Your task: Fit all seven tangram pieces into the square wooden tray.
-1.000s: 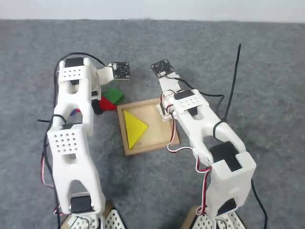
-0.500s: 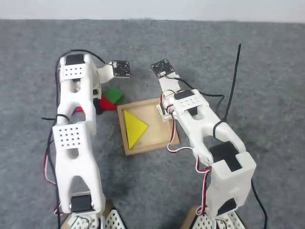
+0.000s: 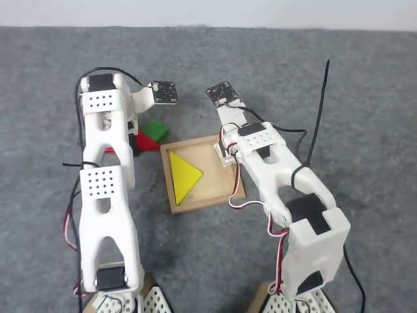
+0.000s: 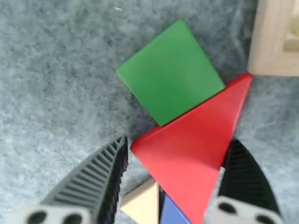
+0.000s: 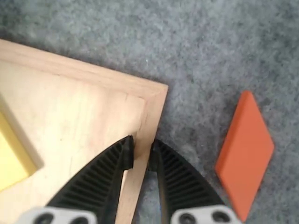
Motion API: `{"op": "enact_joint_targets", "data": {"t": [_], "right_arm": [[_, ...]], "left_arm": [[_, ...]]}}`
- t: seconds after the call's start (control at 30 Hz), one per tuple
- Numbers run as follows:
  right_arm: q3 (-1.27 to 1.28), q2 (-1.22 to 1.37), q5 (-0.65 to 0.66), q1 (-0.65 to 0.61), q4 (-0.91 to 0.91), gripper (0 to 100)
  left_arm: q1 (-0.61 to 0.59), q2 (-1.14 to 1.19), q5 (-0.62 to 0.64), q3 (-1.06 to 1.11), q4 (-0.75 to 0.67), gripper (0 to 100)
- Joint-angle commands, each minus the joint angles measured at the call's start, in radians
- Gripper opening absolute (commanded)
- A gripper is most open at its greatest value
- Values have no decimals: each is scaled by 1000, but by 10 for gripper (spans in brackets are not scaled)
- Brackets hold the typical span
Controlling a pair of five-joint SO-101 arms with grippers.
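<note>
The square wooden tray lies between the arms and holds a yellow triangle. In the left wrist view my left gripper is open, its fingers straddling a red triangle on the carpet. A green square touches that triangle's far edge. A beige triangle and a blue piece peek out beneath it. My right gripper is shut on the tray's wall near a corner. An orange parallelogram lies just outside that wall.
Grey carpet covers the table. The green square and red triangle sit just off the tray's far left corner, partly under the left arm. A black cable rises at the right. Open carpet extends at the far side and right.
In the high view the left arm's lower links shifted slightly to the right. The right arm and tray have stayed put.
</note>
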Motion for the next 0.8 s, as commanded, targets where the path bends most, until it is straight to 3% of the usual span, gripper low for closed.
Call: {"op": "enact_joint_targets", "data": {"t": [0.0,0.3,0.6,0.77], "right_arm": [[-23,-15,-8,-18,28,26],[-23,-15,-8,-19,28,26],[-23,-15,-8,-19,28,26],[-23,-15,-8,-19,28,26]], "left_arm": [[-14,91,32,-21,-31,205],[-46,66,40,-93,57,111],[-77,-8,83,-88,57,105],[-60,-152,83,113,58,105]]}}
